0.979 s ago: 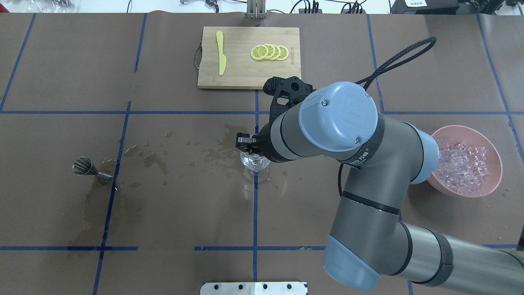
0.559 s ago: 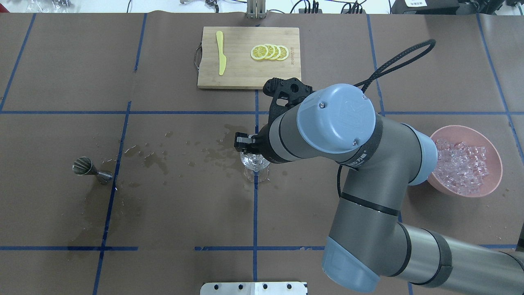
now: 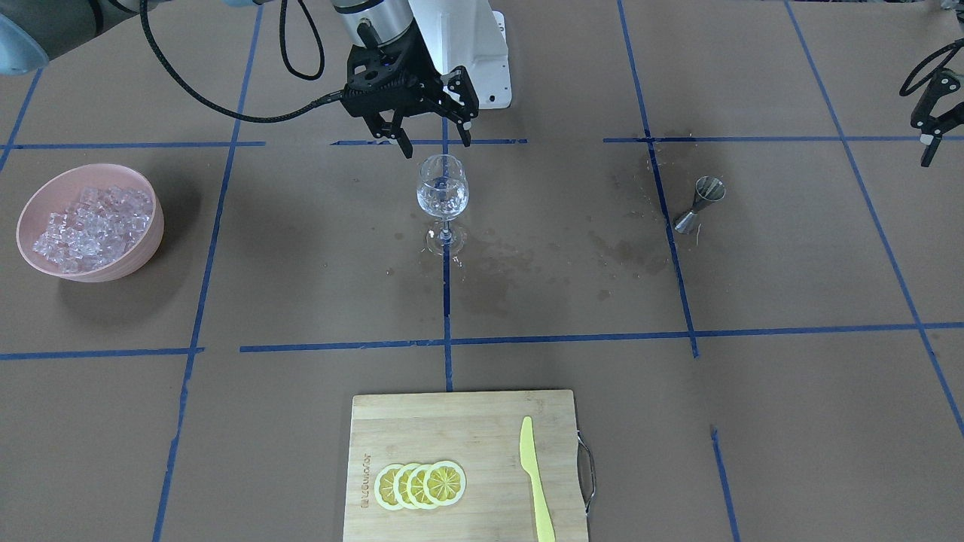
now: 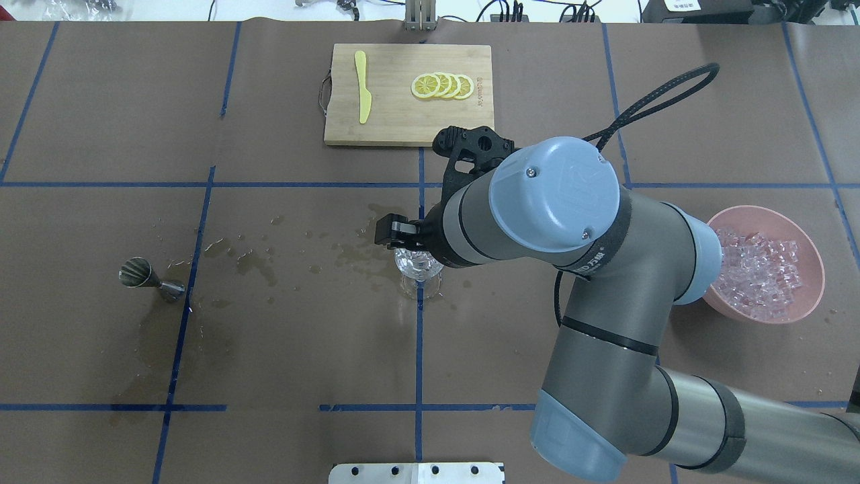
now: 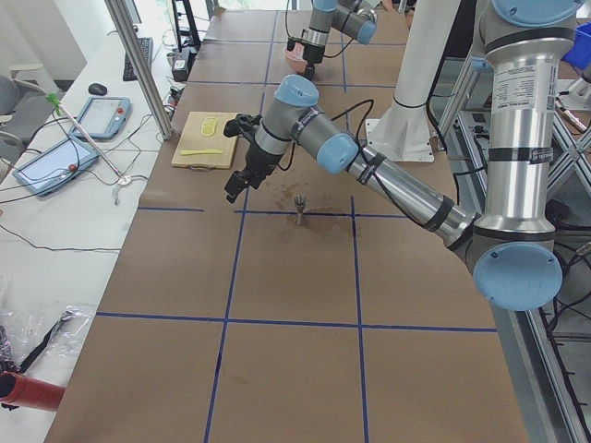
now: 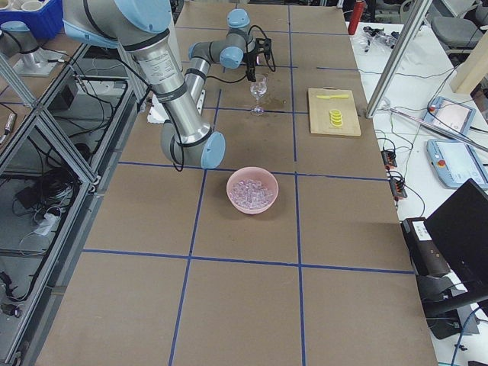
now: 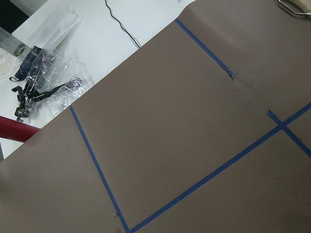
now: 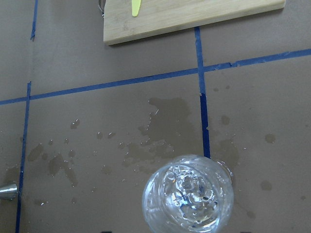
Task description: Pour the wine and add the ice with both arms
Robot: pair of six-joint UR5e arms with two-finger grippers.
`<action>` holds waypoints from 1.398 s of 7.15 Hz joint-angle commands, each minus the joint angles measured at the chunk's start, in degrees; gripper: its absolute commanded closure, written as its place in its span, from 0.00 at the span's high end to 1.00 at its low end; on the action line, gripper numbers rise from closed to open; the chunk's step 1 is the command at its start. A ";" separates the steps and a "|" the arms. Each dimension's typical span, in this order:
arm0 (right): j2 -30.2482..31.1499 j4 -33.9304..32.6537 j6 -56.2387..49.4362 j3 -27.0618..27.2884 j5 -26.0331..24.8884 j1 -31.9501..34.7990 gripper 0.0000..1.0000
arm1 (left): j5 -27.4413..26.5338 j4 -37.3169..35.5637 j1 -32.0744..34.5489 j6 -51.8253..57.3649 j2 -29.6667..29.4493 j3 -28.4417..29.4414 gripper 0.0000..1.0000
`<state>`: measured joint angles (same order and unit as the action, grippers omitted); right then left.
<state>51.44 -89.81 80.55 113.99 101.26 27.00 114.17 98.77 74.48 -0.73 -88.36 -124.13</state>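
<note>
My right gripper (image 3: 435, 146) hangs open just above the rim of a clear stemmed wine glass (image 3: 442, 192). In the overhead view only one of its fingers (image 4: 390, 232) shows past the arm. The glass (image 8: 188, 196) stands upright at the table's middle with a few ice cubes inside. The rest of the ice (image 3: 84, 218) lies piled in a pink bowl (image 3: 143, 241) on the robot's right side. My left gripper (image 3: 934, 132) hangs at the frame edge, high above the table's left end; its jaws look spread and empty.
A steel jigger (image 3: 699, 203) stands on the robot's left side. A wooden cutting board (image 3: 482, 421) with lemon slices (image 3: 420, 485) and a yellow knife (image 3: 535, 482) lies at the far edge. Wet stains (image 4: 255, 259) spread between jigger and glass.
The right gripper's visible finger has moved left over the glass, so the jaws stand wider. The arm has barely shifted.
</note>
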 commanded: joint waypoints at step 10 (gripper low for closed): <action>14.71 -20.85 -43.75 4.57 17.03 28.88 1.00 | 19.48 -0.50 14.81 9.61 0.55 22.34 1.00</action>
<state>62.32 -110.66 45.00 118.74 117.05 52.47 129.48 98.46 87.28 8.62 -88.38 -104.86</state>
